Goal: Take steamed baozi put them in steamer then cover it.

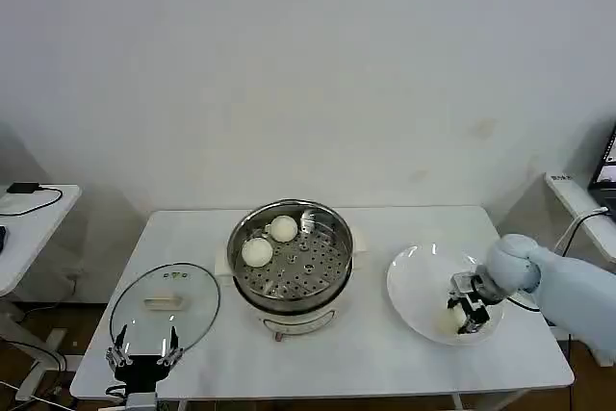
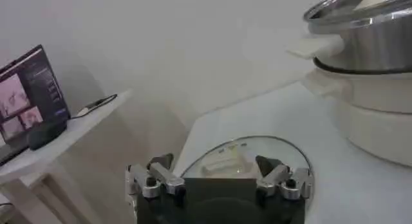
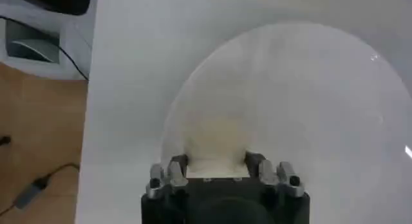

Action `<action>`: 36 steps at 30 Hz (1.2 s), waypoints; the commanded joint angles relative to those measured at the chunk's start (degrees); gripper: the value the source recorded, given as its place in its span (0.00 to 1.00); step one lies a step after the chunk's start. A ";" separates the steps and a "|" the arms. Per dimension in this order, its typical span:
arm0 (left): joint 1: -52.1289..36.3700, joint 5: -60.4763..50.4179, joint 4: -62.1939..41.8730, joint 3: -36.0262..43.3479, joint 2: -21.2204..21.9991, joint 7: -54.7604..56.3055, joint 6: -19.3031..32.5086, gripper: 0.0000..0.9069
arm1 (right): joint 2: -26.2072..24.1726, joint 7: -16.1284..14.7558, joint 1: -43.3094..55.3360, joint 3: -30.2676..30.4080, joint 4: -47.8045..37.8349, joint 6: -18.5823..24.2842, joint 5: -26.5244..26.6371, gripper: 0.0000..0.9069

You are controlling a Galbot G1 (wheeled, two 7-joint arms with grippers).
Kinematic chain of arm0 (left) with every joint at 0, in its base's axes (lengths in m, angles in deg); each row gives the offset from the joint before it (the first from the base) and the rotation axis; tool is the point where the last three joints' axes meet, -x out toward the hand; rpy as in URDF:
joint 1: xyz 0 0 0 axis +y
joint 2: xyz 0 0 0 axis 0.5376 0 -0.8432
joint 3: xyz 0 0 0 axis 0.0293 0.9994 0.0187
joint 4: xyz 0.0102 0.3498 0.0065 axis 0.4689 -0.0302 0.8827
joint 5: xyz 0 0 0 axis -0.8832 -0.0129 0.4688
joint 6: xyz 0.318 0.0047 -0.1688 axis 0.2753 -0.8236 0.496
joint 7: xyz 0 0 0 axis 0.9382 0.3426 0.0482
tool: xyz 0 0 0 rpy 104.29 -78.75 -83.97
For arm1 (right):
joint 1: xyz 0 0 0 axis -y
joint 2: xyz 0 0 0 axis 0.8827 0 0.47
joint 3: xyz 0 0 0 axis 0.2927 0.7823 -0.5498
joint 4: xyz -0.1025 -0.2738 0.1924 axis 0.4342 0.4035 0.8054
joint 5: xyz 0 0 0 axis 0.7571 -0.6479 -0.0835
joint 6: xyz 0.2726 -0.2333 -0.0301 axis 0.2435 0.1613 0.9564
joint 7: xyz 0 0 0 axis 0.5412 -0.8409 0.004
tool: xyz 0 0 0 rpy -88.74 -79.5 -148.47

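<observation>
I take the steamer (image 1: pixel 291 262) as my landmark and read the table from its left side across. Left of it and nearer me lies the glass lid (image 1: pixel 165 301), flat on the table with its white handle up; I judge it is parked there so the pot stays open for loading and the lid is close by for covering at the end. My left gripper (image 1: pixel 144 346) hovers at the near rim of that lid, fingers spread wide with nothing between them. It reads as waiting, placed ready for the lid.

The steamer itself sits mid-table, uncovered, its perforated tray showing. Two steamed baozi (image 1: pixel 257 251) rest on the tray toward the left and back, touching or nearly so: smooth, round, pale cream, small against the pot. In the left wrist view the pot's steel wall (image 2: pixel 360 42) rises just beyond the lid.

Right of the steamer, well apart from it, is the white plate (image 1: pixel 416 286). My right gripper (image 1: pixel 468 313) is down on the near right part of the plate, fingers set on either side of a baozi (image 3: pixel 215 141), close against its flanks; I judge this a grasp about to lift, though I can't confirm firm contact. That bun looks soft and doughy, so it wants a gentle squeeze.
</observation>
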 commanded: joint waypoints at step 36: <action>1.71 3.12 2.71 -4.26 -0.91 -0.26 -0.33 1.00 | 44.04 -2.53 38.59 17.51 -7.80 0.87 12.62 0.68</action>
